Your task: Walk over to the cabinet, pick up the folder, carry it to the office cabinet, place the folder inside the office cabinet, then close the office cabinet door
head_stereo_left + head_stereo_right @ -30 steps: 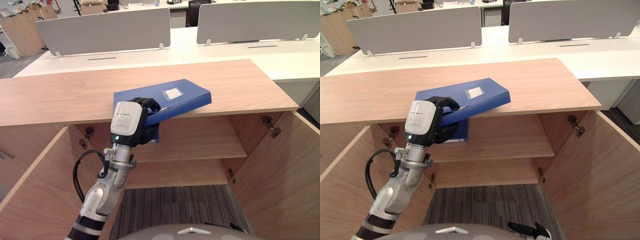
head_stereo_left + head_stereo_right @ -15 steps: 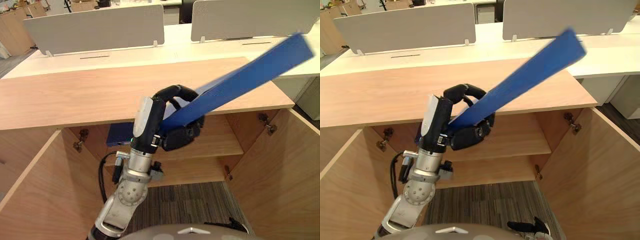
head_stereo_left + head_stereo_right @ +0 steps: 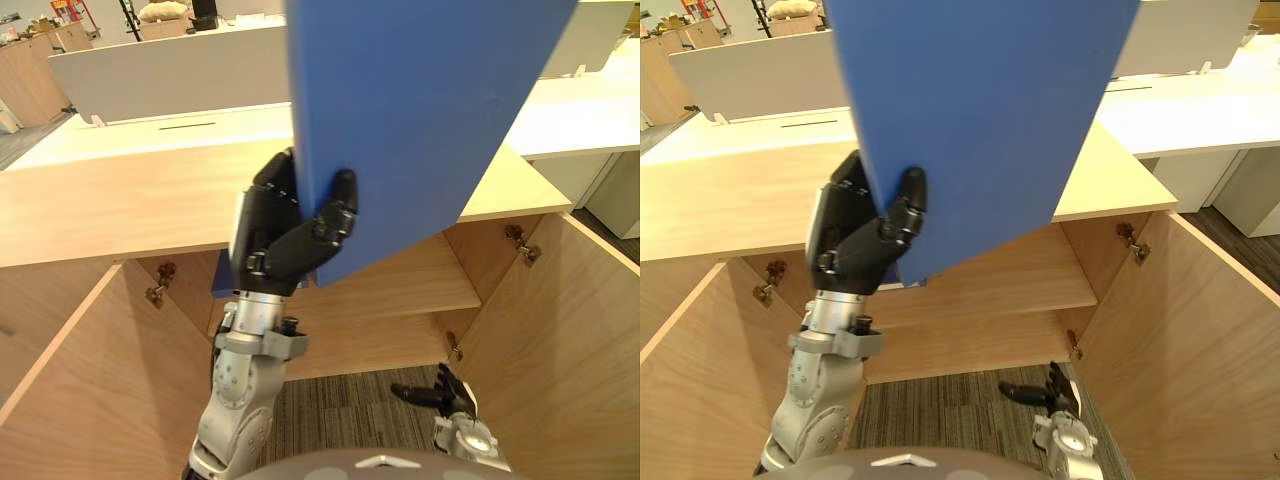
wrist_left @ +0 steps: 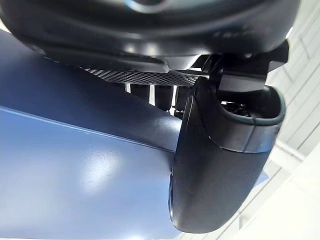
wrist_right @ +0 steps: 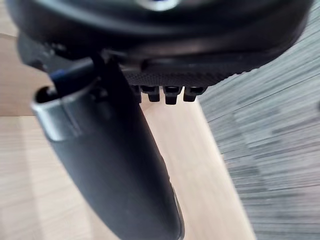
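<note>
The blue folder stands upright in the air in front of the open wooden cabinet, lifted clear of its top. My left hand is shut on the folder's lower left edge, thumb over the front face, fingers behind. In the left wrist view the thumb presses against the folder's blue cover. Low down near the carpet, my right hand is open with straight fingers and holds nothing.
Both cabinet doors hang open, the right door and the left door. Inside is a shelf with another blue folder at its left. White desks with grey dividers stand behind the cabinet. Grey carpet lies below.
The folder has left the cabinet top and swung from flat, through a slant, to upright in my left hand. My right hand has come into view low down.
</note>
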### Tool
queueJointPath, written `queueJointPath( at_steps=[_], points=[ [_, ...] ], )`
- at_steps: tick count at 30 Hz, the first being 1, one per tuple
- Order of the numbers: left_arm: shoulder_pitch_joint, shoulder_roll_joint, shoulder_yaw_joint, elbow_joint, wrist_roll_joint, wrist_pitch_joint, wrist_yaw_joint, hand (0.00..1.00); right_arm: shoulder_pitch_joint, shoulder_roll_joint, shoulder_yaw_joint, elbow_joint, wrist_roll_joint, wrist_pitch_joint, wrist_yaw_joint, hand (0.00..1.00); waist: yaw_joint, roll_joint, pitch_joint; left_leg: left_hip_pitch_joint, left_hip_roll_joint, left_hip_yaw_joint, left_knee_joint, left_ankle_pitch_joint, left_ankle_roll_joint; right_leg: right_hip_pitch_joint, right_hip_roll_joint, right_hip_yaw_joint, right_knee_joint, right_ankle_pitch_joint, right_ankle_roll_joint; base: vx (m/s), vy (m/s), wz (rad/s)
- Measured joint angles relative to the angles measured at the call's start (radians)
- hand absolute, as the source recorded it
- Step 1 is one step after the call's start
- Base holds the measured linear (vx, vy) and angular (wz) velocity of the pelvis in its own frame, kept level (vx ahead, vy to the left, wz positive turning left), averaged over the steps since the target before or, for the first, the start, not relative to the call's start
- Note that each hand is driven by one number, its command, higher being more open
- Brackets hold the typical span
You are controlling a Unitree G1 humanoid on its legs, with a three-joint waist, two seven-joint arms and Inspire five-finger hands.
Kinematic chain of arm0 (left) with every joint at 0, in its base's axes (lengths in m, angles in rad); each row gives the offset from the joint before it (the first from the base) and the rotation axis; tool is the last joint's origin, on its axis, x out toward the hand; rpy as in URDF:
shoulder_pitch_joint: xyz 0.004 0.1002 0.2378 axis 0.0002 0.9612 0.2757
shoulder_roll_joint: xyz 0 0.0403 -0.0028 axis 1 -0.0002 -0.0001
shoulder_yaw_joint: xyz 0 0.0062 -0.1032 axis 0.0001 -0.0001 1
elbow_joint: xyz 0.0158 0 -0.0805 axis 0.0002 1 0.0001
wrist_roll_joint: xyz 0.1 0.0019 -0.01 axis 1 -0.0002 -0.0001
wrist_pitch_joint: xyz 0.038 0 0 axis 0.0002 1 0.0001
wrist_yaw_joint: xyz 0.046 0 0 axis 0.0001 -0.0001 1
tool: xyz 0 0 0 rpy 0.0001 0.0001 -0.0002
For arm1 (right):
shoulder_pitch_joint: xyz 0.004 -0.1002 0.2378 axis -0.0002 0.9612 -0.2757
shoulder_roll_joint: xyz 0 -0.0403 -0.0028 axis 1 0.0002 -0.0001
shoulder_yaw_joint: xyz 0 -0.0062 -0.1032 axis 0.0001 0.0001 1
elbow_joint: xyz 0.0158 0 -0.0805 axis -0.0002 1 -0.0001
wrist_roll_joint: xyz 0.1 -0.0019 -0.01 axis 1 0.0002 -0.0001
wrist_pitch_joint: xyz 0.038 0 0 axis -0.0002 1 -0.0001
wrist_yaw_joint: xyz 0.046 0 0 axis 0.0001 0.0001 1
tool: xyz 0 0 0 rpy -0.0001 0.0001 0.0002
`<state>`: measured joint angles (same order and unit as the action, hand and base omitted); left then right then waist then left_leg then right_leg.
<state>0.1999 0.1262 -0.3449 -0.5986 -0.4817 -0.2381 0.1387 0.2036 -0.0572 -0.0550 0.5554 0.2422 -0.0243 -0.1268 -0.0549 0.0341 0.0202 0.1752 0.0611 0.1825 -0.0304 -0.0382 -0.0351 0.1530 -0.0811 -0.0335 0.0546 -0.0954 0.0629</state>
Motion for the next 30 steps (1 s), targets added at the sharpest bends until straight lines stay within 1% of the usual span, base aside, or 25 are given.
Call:
queueJointPath(
  at_steps=[1, 2, 4, 5, 7, 10, 13, 14, 16, 18, 24, 30],
  points=[
    [0.019, -0.005, 0.026, -0.002, -0.024, 0.0, -0.008, 0.0, 0.012, 0.008, -0.004, -0.066, 0.012, -0.006, 0.006, 1.0, 0.0, -0.003, 0.001, 0.0, 0.001, 0.0, 0.001, 0.0, 0.0, 0.0, 0.001, 0.0, 0.0, 0.0, 0.0, 0.0, 0.0, 0.0],
    [0.027, -0.008, 0.039, -0.002, -0.032, 0.002, -0.011, 0.0, 0.016, 0.011, -0.004, -0.096, 0.024, -0.009, 0.009, 1.0, 0.0, -0.004, 0.002, 0.0, 0.001, 0.0, 0.001, -0.001, 0.0, 0.0, 0.001, 0.0, 0.0, 0.0, 0.0, 0.0, 0.0, 0.0],
    [0.061, -0.017, 0.09, -0.002, -0.061, 0.013, -0.023, 0.0, 0.044, 0.021, -0.007, -0.224, 0.084, -0.029, 0.021, 1.0, 0.0, -0.01, 0.005, -0.003, 0.002, 0.0, 0.003, -0.001, -0.001, -0.002, 0.002, 0.0, 0.0, 0.0, 0.0, 0.0, 0.0, 0.0],
    [0.068, -0.017, 0.101, -0.002, -0.067, 0.017, -0.028, 0.0, 0.052, 0.023, -0.009, -0.253, 0.1, -0.035, 0.03, 1.0, 0.0, -0.01, 0.005, -0.004, 0.003, 0.0, 0.003, -0.001, -0.001, -0.002, 0.002, 0.0, 0.0, 0.0, 0.0, 0.0, 0.0, 0.0],
    [0.098, -0.016, 0.14, -0.002, -0.078, 0.03, -0.04, 0.0, 0.075, 0.03, -0.012, -0.37, 0.152, -0.041, 0.053, 1.0, -0.001, -0.021, 0.012, -0.005, 0.003, 0.0, 0.004, -0.003, -0.002, -0.002, 0.003, 0.0, -0.001, 0.0, 0.0, 0.0, 0.0, 0.0],
    [0.129, -0.017, 0.178, -0.002, -0.1, 0.036, -0.06, 0.0, 0.088, 0.034, -0.013, -0.493, 0.234, -0.056, 0.094, 1.0, -0.001, -0.027, 0.015, -0.011, 0.003, 0.004, 0.006, -0.005, -0.002, -0.011, 0.003, 0.005, -0.002, 0.0, 0.0, 0.0, 0.006, -0.03],
    [0.14, -0.022, 0.201, -0.001, -0.108, 0.049, -0.077, 0.0, 0.089, 0.037, -0.013, -0.593, 0.281, -0.066, 0.126, 1.0, -0.002, -0.027, 0.015, -0.012, 0.003, 0.006, 0.007, -0.008, -0.001, -0.011, 0.002, 0.007, -0.002, 0.0, 0.001, 0.0, 0.004, -0.02],
    [0.146, -0.024, 0.212, -0.001, -0.111, 0.053, -0.088, 0.0, 0.089, 0.037, -0.012, -0.662, 0.312, -0.074, 0.144, 1.0, -0.001, -0.026, 0.016, -0.012, 0.003, 0.007, 0.011, -0.011, -0.002, -0.011, 0.003, 0.009, -0.003, 0.001, 0.001, 0.02, 0.011, -0.04],
    [0.151, -0.025, 0.214, -0.001, -0.122, 0.054, -0.105, 0.0, 0.088, 0.037, -0.011, -0.725, 0.322, -0.086, 0.171, 1.0, 0.0, -0.025, 0.016, -0.013, 0.004, 0.011, 0.018, -0.018, -0.004, -0.01, 0.003, 0.013, -0.003, 0.001, 0.001, 0.01, 0.012, -0.06],
    [0.156, -0.026, 0.213, 0.0, -0.146, 0.054, -0.141, 0.0, 0.071, 0.027, -0.005, -0.797, 0.35, -0.109, 0.206, 1.0, 0.001, -0.025, 0.016, -0.013, 0.005, 0.017, 0.026, -0.024, -0.004, -0.009, 0.003, 0.018, -0.003, 0.001, 0.001, 0.0, 0.015, -0.08],
    [0.155, -0.025, 0.208, 0.057, -0.16, 0.056, -0.214, 0.0, 0.006, -0.013, -0.001, -0.881, 0.349, -0.135, 0.238, 1.0, 0.001, -0.024, 0.017, -0.01, 0.004, 0.025, 0.029, -0.027, -0.001, -0.01, 0.002, 0.027, -0.002, 0.002, 0.004, -0.01, 0.009, -0.04],
    [0.155, -0.015, 0.191, 0.131, -0.177, 0.086, -0.254, 0.0, -0.091, -0.108, 0.037, -0.883, 0.348, -0.136, 0.259, 1.0, 0.001, -0.022, 0.018, -0.013, 0.004, 0.026, 0.031, -0.028, -0.001, -0.012, 0.002, 0.03, -0.002, 0.004, 0.006, 0.0, 0.0, 0.0]
  ],
)
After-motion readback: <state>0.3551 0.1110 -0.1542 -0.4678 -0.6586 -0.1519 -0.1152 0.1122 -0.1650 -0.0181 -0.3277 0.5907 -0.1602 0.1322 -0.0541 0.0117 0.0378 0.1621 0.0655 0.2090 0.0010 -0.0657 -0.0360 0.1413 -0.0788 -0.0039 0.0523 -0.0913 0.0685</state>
